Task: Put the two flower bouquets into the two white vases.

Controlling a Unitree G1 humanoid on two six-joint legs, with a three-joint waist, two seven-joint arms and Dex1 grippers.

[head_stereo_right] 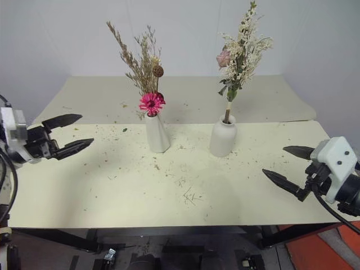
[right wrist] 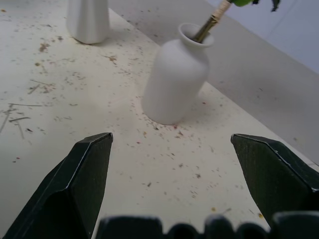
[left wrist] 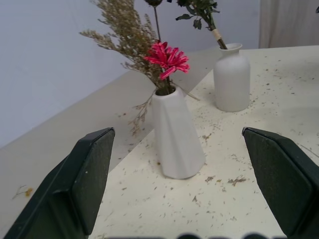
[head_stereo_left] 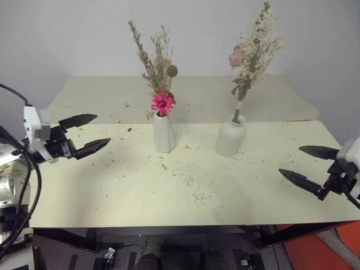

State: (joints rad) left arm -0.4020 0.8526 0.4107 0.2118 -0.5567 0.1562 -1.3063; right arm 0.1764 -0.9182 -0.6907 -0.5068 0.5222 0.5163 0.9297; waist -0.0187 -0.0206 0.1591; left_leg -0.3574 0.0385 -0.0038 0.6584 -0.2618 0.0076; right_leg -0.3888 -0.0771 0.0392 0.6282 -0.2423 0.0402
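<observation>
Bouquets both stand in their vases: the tan grasses with the pink daisy (head_stereo_left: 159, 70) rise from the slim vase (head_stereo_left: 163, 134), and the cream sprigs with the pale rose (head_stereo_left: 252, 53) from the round vase (head_stereo_left: 230, 136), the two upright and a little apart mid-tabletop (head_stereo_left: 185, 185). By my reading the placing is done and only the pull-away is in hand; the next move calls for nothing but keeping the arms off the stems. Left gripper (head_stereo_left: 85, 135) hangs well left of the slim vase, fingers spread wide, empty. Right gripper (head_stereo_right: 289, 167) sits well right of the round vase, fingers also wide apart and empty.
</observation>
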